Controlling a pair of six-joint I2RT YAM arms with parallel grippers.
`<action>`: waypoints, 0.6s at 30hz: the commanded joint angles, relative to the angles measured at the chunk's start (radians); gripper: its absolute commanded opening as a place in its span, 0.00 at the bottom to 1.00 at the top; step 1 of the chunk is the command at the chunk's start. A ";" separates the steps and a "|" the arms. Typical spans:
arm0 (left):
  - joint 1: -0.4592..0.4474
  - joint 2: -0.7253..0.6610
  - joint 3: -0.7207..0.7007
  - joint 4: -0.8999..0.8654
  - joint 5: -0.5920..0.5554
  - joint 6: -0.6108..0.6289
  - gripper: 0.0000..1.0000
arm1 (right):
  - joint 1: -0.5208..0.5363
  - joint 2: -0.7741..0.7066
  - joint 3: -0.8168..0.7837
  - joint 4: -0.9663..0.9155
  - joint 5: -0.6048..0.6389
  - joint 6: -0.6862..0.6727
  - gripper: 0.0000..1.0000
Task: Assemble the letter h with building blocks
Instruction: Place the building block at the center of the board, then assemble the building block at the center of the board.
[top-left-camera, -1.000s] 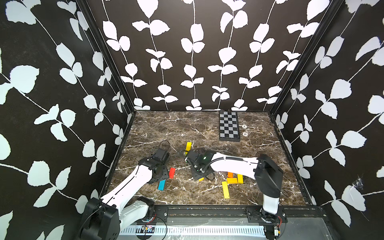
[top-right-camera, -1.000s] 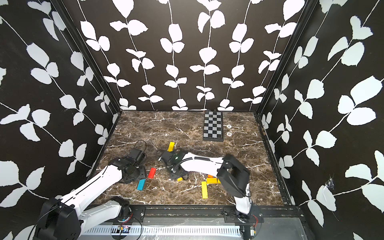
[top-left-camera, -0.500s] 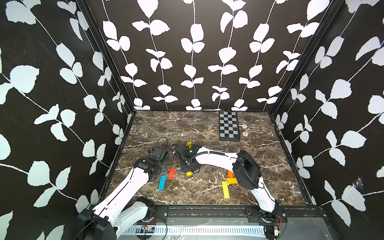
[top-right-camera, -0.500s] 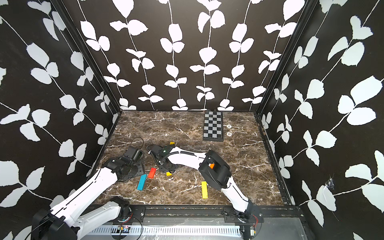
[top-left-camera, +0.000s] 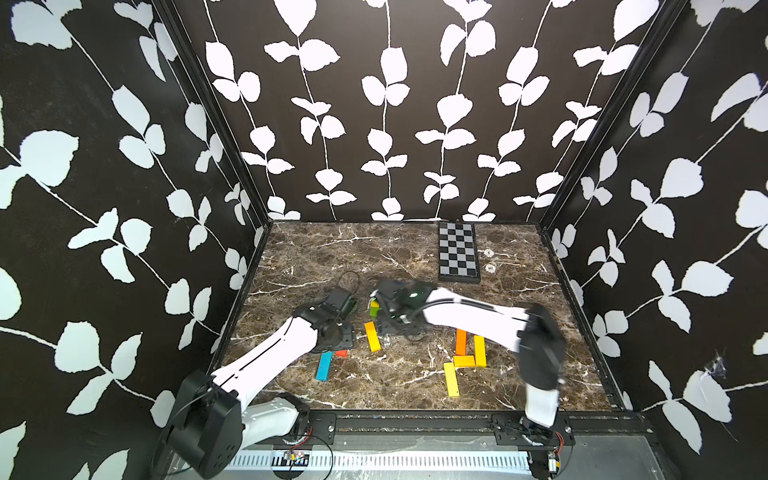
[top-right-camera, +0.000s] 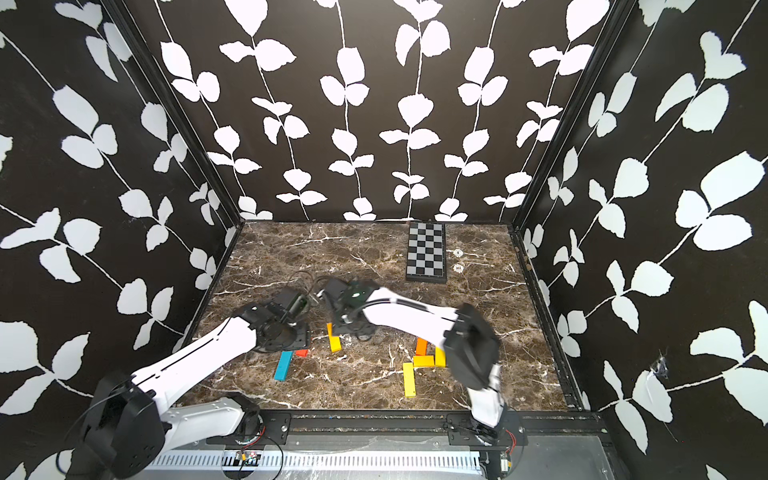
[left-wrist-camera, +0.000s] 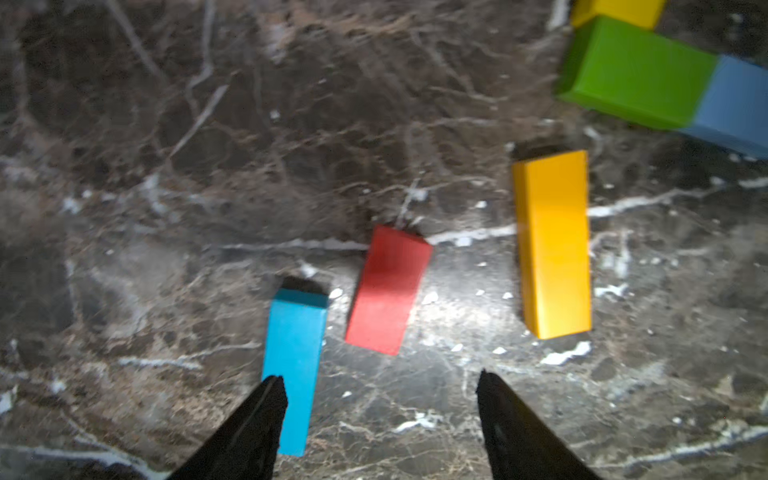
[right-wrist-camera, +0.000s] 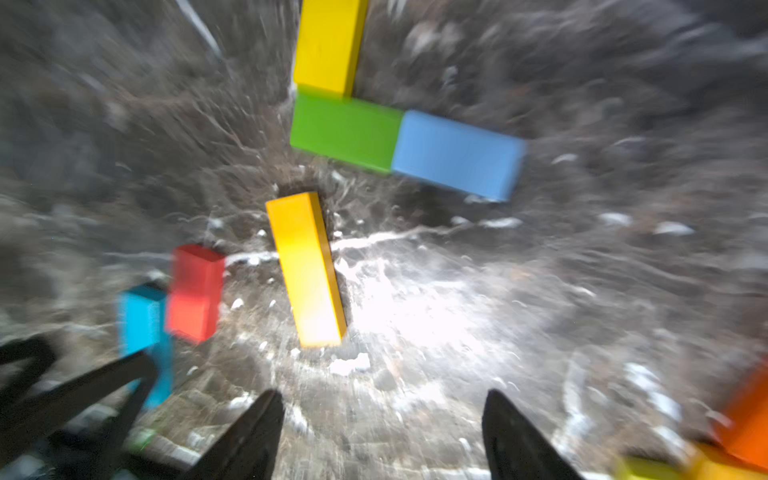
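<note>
Table (top-left-camera: 399, 257): brown marble-look slab, white-veined, shining where light strikes it.
Walls: black, printed with white leaves and vines.
Checkered board (top-left-camera: 458, 253): flat black-and-grey rectangle, far right, well apart from the blocks.
Building blocks: smooth, glossy, sharp-edged rectangular bars, all lying flat on the table in two groups.
Left-centre group: light blue bar (left-wrist-camera: 293, 365) and short red block (left-wrist-camera: 388, 291) lie just beside each other. The amber bar (left-wrist-camera: 552, 245) lies apart to their right. Farther back, the green block (right-wrist-camera: 345, 131) and pale blue block (right-wrist-camera: 457, 153) join end to end, and a yellow block (right-wrist-camera: 328, 41) meets the green one at a right angle.
Near-right group: orange bar (top-left-camera: 461, 342) and yellow bar (top-left-camera: 480, 350) lie side by side, a short amber block (top-left-camera: 464, 360) across their near ends, a long yellow bar (top-left-camera: 451, 379) at its left end.
Top views only: the near-right group shows whole, but the right arm covers the pale blue block and most of the green.
Wrist views only: the green, blue and yellow corner shows, the yellow block cut off by the top edge. The right wrist view is smeared and catches only orange and yellow at its edge.
Left gripper (left-wrist-camera: 379, 380): jaws parted, nothing between them; one finger overlaps the light blue bar's end in its wrist view.
Right gripper (right-wrist-camera: 383, 395): jaws parted and empty, over bare table near the amber bar.
</note>
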 joint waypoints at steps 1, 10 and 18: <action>-0.080 0.090 0.094 0.045 0.023 0.039 0.78 | -0.084 -0.163 -0.096 -0.007 0.089 0.020 0.72; -0.168 0.349 0.197 0.074 0.011 0.015 0.69 | -0.193 -0.372 -0.335 -0.029 0.085 0.010 0.69; -0.167 0.474 0.256 0.093 0.021 0.028 0.62 | -0.212 -0.417 -0.391 -0.048 0.077 -0.005 0.68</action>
